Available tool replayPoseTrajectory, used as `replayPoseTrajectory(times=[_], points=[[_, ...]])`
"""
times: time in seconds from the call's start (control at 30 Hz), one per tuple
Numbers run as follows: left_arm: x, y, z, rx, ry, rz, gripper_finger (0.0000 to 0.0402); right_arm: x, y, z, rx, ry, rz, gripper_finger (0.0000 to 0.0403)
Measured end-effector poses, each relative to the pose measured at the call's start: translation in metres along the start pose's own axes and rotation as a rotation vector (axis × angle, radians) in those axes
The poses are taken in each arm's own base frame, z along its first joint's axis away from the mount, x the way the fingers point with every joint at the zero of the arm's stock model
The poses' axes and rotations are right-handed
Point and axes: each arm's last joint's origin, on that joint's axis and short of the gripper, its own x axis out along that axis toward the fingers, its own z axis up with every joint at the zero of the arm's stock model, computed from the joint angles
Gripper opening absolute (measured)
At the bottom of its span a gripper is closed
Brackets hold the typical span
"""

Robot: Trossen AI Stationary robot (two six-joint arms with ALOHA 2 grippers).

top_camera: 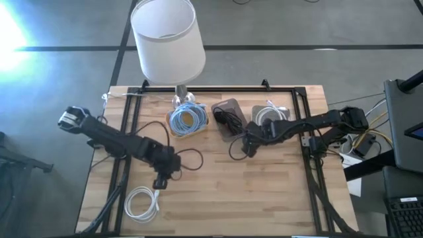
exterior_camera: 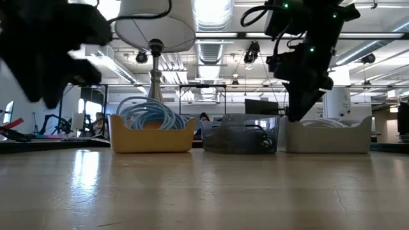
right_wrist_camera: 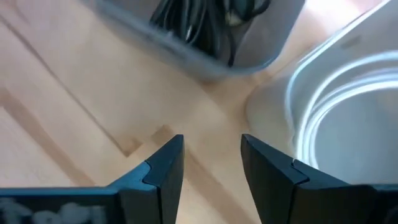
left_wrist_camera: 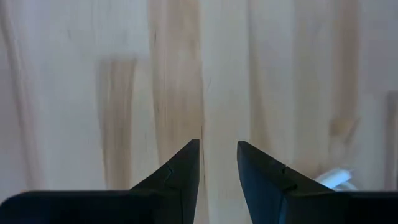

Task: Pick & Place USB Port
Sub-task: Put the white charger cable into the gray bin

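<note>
One white cable (top_camera: 141,202) lies just beside the left end effector (top_camera: 160,182).

No text, label, brand, number or sign can be read anywhere: not on the wooden table (top_camera: 264,192), the three cable bins, the lamp shade (top_camera: 166,36) or either robot arm.

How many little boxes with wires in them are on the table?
3, in a row at the table's far edge: a yellow box by the lamp, a grey box in the middle, a white box rightmost.
</note>
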Motion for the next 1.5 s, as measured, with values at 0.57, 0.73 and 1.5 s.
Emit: replayPoseTrajectory(times=[0.57, 0.73, 1.5], points=[[0.033, -0.051, -0.064, 0.101, 0.190, -0.109, 0.0110, -0.002, 0.006, -0.008, -0.112, 0.029, 0.039, 0.0156], [0.035, -0.061, -0.071, 0.123, 0.194, -0.112, 0.0110, -0.002, 0.006, -0.008, -0.113, 0.029, 0.039, 0.0155], [0.063, -0.051, -0.074, 0.332, 0.060, 0.319, 0.0110, -0.002, 0.009, -0.006, -0.101, 0.005, 0.055, 0.0139]])
